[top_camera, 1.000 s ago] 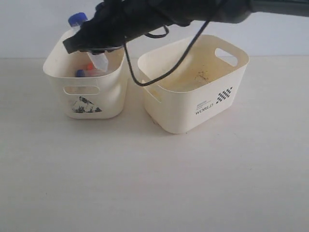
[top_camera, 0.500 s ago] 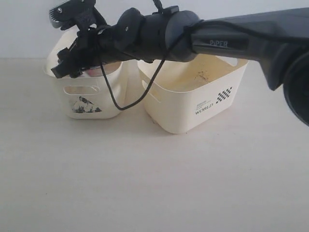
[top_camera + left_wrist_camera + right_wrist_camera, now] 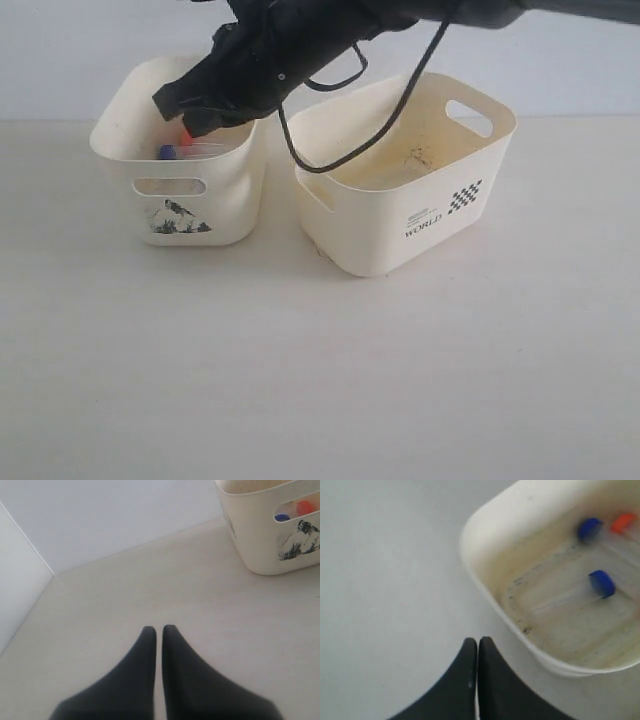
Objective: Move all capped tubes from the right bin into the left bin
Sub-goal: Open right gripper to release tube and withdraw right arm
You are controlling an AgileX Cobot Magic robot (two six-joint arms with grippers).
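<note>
**Three capped tubes lay in left bin; both grippers closed on nothing**

Table (image 3: 320, 380) was pale, off-white. Black R arm (image 3: 330, 30), w/ a looping cable (image 3: 330, 160), reached across the middle and hung over the left bin (image 3: 120, 140). The right bin (image 3: 400, 235) stood just beside it, not touching. Both were cream plastic w/ handle cut-outs. The right bin's inner floor had dark scuffs.

The capped tubes (image 3: 601, 583) lay flat on the left bin's floor. They had clear bodies, two w/ blue caps (image 3: 590, 528) and one w/ an orange-red cap (image 3: 623, 522).

Writing: black "WORLD" on the right bin next to a small checkered patch (image 3: 465, 196); the lines above it were too small to read. A b/w mountain picture (image 3: 178, 218) sat under the left bin's slot.

The exterior view caught only one blue and one orange-red cap over the rim. The R wrist view looked down inside and showed all three. The L wrist view showed the caps through the slot.

L gripper (image 3: 157, 630) was over bare table, apart from the left bin, fingers nearly together w/ a hairline gap and nothing between. R gripper (image 3: 477, 642) sat beside the left bin's rim, tips pressed together, holding nothing.
</note>
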